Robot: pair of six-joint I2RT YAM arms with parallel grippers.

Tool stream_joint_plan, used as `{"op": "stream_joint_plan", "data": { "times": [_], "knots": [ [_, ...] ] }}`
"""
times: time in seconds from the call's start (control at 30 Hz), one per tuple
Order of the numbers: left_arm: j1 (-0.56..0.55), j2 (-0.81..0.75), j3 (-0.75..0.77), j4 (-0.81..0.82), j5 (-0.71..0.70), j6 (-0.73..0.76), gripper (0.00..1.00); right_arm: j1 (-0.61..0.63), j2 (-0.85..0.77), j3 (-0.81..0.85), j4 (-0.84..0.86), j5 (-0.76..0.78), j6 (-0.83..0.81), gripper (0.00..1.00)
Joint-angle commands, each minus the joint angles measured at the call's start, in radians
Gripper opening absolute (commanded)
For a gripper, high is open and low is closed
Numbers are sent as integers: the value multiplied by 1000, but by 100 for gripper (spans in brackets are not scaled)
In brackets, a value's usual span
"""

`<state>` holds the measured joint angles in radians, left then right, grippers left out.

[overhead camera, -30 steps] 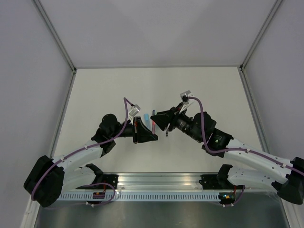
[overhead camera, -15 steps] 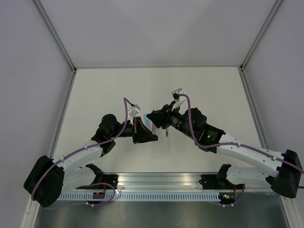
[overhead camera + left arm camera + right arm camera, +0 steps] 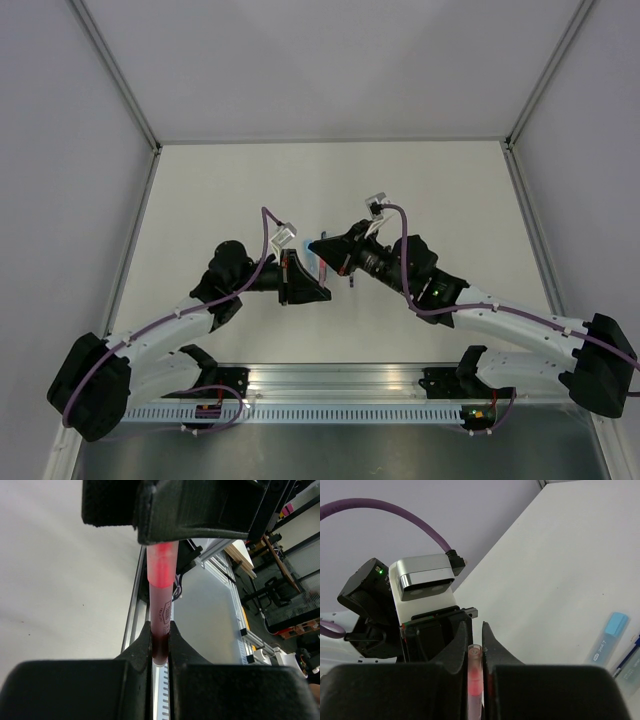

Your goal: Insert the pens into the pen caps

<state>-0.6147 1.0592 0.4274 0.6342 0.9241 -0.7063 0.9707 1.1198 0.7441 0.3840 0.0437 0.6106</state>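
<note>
A red-pink pen (image 3: 161,605) is pinched in my left gripper (image 3: 160,630), which is shut on its lower end. The pen's upper end sits inside a translucent pinkish pen cap (image 3: 475,667). My right gripper (image 3: 475,630) is shut on that cap, with both fingers against it. In the top view the left gripper (image 3: 322,288) and right gripper (image 3: 322,250) meet tip to tip above the middle of the table, the pen (image 3: 323,266) between them. The right gripper's black fingers (image 3: 200,510) fill the top of the left wrist view.
A light blue cap (image 3: 608,636) and a blue pen (image 3: 626,661) lie on the white table at the right of the right wrist view. The aluminium rail (image 3: 340,385) runs along the near edge. Grey walls close in the back and both sides.
The right arm has swung left toward the left gripper, and its jaws have gone from open to shut on the pinkish cap. The left arm has stayed still, holding the pen.
</note>
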Motion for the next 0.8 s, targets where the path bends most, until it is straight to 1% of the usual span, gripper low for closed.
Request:
{"op": "stream_joint_plan", "data": {
  "times": [0.0, 0.23, 0.3, 0.4, 0.43, 0.5, 0.53, 0.6, 0.63, 0.7, 0.77],
  "knots": [
    [15, -59, 117, 29, -132, -18, 2, 17, 8, -60, -56, -111, 31, 0],
    [36, -18, 221, -10, -168, -15, 2, 17, -6, -68, -120, -136, 28, 0],
    [38, -19, 250, -37, -182, 8, 2, 17, -18, -86, -94, -188, 28, 0],
    [58, -11, 284, -21, -140, -4, 2, 17, -15, -92, -106, -246, 24, 0],
    [61, -13, 292, -21, -139, -1, 2, 17, -18, -104, -80, -305, 35, 0],
    [69, -19, 327, -51, -180, 16, 2, 17, -38, -111, -86, -315, 52, 0],
    [73, -15, 345, -114, -192, 39, 2, 17, -44, -114, -106, -300, 55, 0],
    [81, 11, 381, -132, -230, 44, 2, 19, -55, -120, -105, -295, 83, 0],
    [81, 28, 396, -169, -240, 60, 2, 29, -57, -120, -117, -285, 92, 0],
    [81, 53, 425, -180, -280, 89, 2, 61, -54, -100, -151, -205, 89, 0],
    [82, 70, 471, -247, -318, 117, 2, 75, -32, -89, -200, -151, 87, 0]
  ]
}}
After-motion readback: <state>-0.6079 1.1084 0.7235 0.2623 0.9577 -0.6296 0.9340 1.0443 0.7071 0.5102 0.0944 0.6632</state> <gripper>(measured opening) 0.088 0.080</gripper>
